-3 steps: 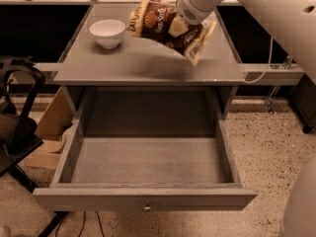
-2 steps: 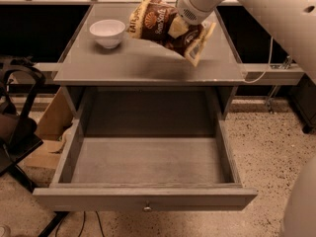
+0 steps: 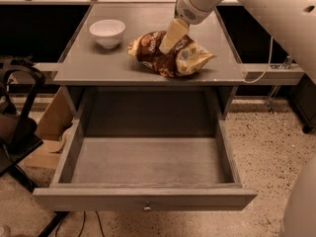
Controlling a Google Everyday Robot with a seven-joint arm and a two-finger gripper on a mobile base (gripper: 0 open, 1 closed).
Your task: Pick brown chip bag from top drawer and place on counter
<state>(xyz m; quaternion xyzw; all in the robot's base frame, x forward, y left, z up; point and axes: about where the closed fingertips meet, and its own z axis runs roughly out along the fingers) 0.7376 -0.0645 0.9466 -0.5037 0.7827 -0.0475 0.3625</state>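
The brown chip bag point(image 3: 170, 58) lay on its side on the table point(image 3: 148, 16), just right of the white bowl point(image 3: 107, 32) and somewhat nearer the table's front edge than the bowl was. The claw point(image 3: 170, 38) sat right of the bowl too, its open fingers above the bag, with the arm running off up and to the right. The claw had let go of the bag.

The bag looked fully borne by the table, so the step in hand seemed to be clearing off. Doing it well would mean staying wide open and rising straight up, since crinkled film catches easily and a sideways pull could drag the bag along. A drag toward the bowl might knock it. A drag the other way, toward the front edge, might tip the bag over the lip.

The top drawer point(image 3: 148, 157) stood pulled out below and in front of the bowl, its knob point(image 3: 146, 209) facing the camera. Its grey floor showed nothing in it. The bowl, upright, showed nothing inside either, as far as its inner wall could be seen.
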